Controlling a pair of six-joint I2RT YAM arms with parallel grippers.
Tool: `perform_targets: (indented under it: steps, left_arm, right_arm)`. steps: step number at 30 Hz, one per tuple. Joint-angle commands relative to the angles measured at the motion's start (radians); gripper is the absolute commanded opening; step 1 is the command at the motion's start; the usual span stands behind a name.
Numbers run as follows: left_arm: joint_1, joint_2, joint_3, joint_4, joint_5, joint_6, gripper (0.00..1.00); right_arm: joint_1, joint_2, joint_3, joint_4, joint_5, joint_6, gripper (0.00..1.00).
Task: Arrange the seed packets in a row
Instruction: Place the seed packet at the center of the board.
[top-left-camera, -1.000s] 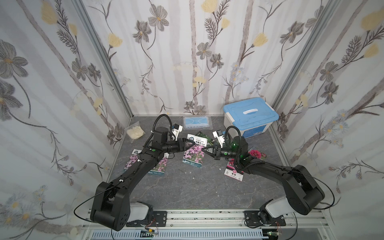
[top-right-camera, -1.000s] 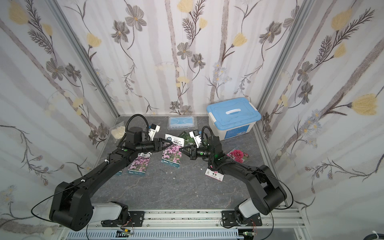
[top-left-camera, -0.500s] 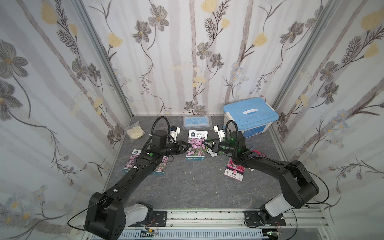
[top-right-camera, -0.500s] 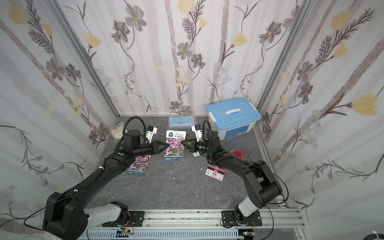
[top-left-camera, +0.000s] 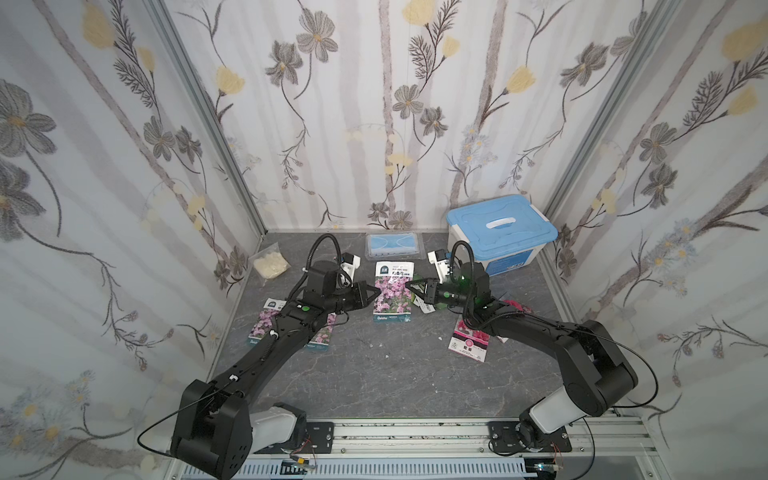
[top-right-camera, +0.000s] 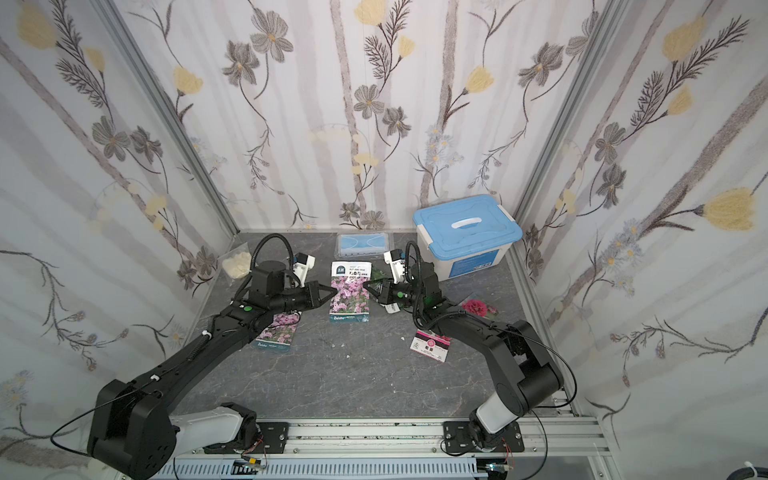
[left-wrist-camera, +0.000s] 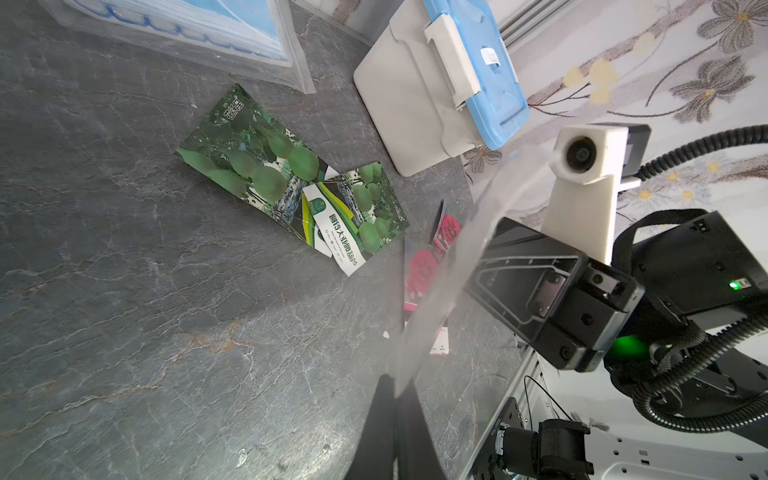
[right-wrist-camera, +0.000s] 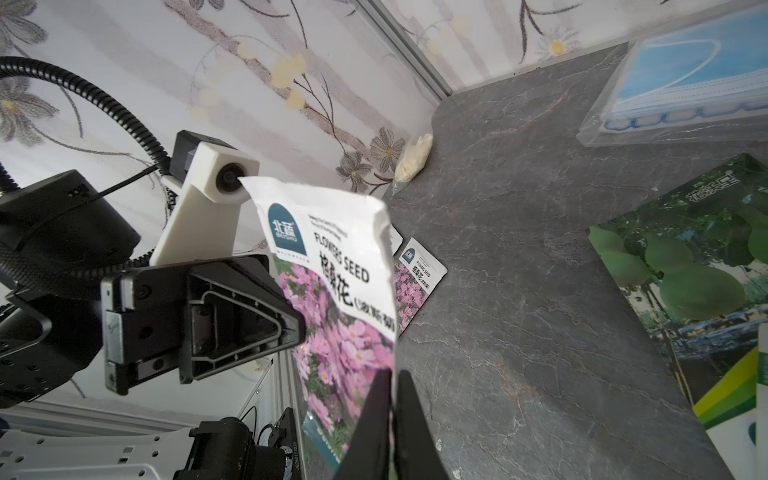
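at centre, purple seed packet, edge in left pincer, right pincer opposite

Soft, even, fairly bright light fills both top views and seems to come from above. The arms throw only faint, diffuse shadows on the grey desk. The wall posts slant straight outward toward the top of the frame. In the left wrist view the purple-flower seed packet, edge-on at the lens, is a pale blurred streak, and the gourd packet carries a milky sheen. In the right wrist view the purple-flower packet's print is sharp.
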Motion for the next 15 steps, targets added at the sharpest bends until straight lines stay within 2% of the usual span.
perform_targets:
  steps: [1, 2, 6, 15]
  left_arm:
    - [0.003, -0.005, 0.047, -0.112, -0.099, 0.024, 0.0]
    - [0.003, -0.004, 0.06, -0.15, -0.111, 0.031, 0.0]
    - [0.003, -0.009, 0.069, -0.283, -0.149, 0.056, 0.0]
    - [0.003, 0.061, -0.06, -0.364, -0.272, 0.042, 0.0]
  right_arm:
    - [-0.001, -0.033, 0.012, -0.104, 0.154, -0.08, 0.95]
    - [-0.001, -0.047, 0.013, -0.141, 0.188, -0.102, 1.0]
    - [-0.002, -0.098, 0.002, -0.243, 0.283, -0.158, 1.0]
    - [-0.001, -0.159, -0.036, -0.238, 0.287, -0.161, 1.0]
